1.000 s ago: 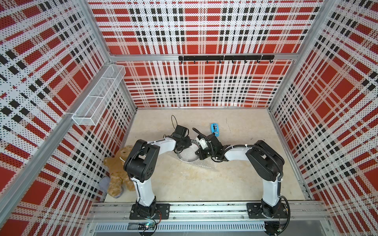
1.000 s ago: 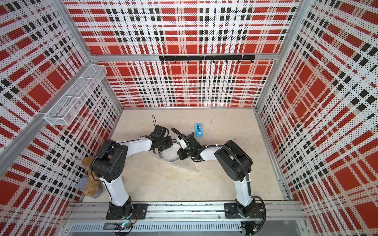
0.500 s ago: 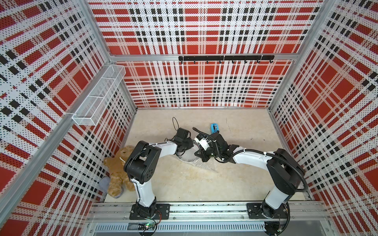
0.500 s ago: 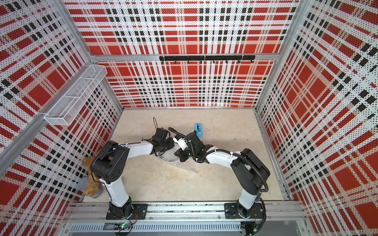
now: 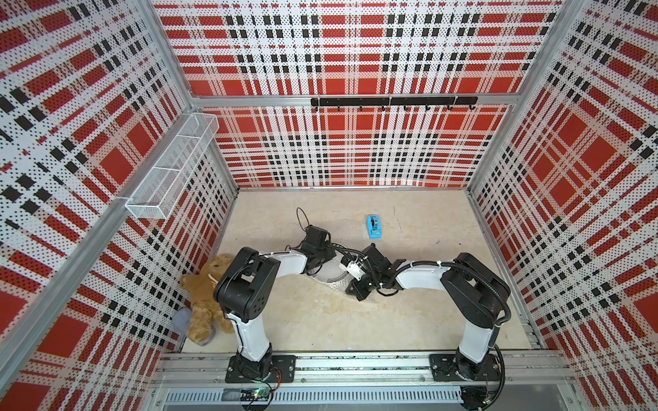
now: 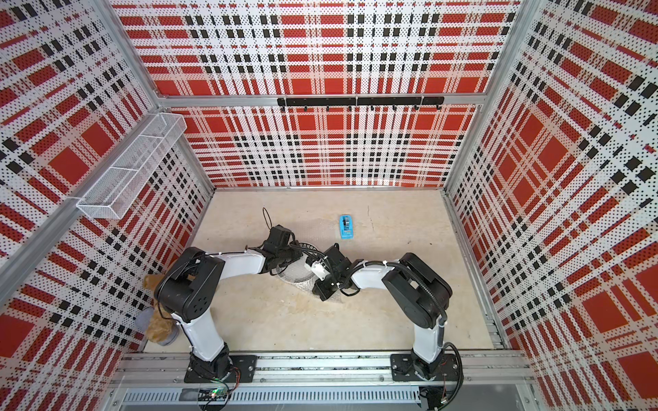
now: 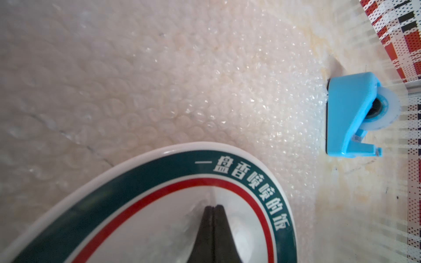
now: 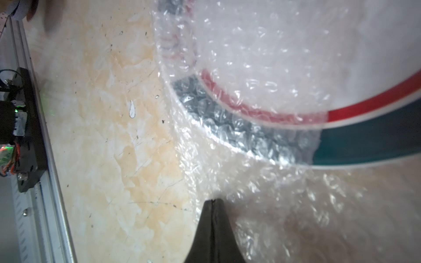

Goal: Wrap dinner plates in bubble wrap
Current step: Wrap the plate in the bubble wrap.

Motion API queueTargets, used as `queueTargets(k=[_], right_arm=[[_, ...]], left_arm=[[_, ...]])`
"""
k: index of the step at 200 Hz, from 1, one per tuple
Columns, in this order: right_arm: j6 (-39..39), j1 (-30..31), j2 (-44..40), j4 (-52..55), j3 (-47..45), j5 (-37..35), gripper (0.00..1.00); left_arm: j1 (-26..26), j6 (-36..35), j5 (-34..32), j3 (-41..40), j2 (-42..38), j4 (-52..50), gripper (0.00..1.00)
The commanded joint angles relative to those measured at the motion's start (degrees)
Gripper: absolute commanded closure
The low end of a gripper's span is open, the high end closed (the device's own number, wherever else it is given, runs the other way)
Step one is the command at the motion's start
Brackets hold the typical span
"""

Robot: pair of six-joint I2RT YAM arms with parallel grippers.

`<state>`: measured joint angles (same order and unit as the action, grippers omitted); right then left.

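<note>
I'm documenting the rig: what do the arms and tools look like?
The left arm and right arm have white links and bulky black joints. Black cables run along both. The left tool and right tool taper to black tips.

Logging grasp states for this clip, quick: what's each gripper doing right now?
Left gripper: closed, holding nothing, tips over the dinner plate's white centre.
Right gripper: closed, holding nothing, tips over the bubble wrap beside the plate.
</note>
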<state>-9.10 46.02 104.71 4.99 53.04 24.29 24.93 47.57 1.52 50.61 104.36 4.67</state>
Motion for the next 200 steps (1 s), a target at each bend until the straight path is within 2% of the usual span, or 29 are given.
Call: queueTargets(k=[1,63,89,110,117,129,139,157,182,200], right_arm=[[-0.7,0.4,-2.3,5.5,-4.3,-2.6,1.0],[-13.0,0.0,-14.5,6.7,-16.1,-4.5,1.0],[-16.2,0.0,-18.7,10.6,-19.1,-6.1,1.0],[-19.4,0.0,-25.3,13.1,-20.0,-8.2,1.0],[-20.3,-0.3,-27.8,13.2,-20.0,-8.1,0.92],[-22.1,-1.8,-31.4,10.9,-20.7,-5.9,0.73],[-25.9,-4.9,-32.4,7.4,-22.1,-0.8,0.62],[-30.3,-9.1,-31.9,2.9,-25.0,3.9,0.56],[-30.3,-9.3,-30.7,4.4,-24.9,4.5,0.45],[-29.7,-9.4,-28.1,5.4,-24.4,7.1,0.41]], left_arm=[[-1.1,1.9,-3.6,-4.2,2.8,-8.0,1.0],[-1.2,2.0,-3.8,-5.7,2.9,-6.4,1.0],[-1.0,1.4,-2.9,-5.8,2.9,-6.3,1.0],[-0.8,1.4,-2.4,-6.1,2.2,-6.4,1.0],[-0.6,1.4,-2.2,-6.1,1.9,-6.3,1.0],[-0.3,1.5,-1.9,-6.0,1.7,-6.2,1.0],[0.0,1.5,-1.7,-5.8,1.5,-6.2,1.0],[0.4,1.6,-1.7,-5.4,1.3,-6.2,1.0],[0.5,1.6,-1.6,-5.2,1.0,-6.3,1.0],[0.6,1.5,-1.6,-5.2,0.9,-6.3,1.0]])
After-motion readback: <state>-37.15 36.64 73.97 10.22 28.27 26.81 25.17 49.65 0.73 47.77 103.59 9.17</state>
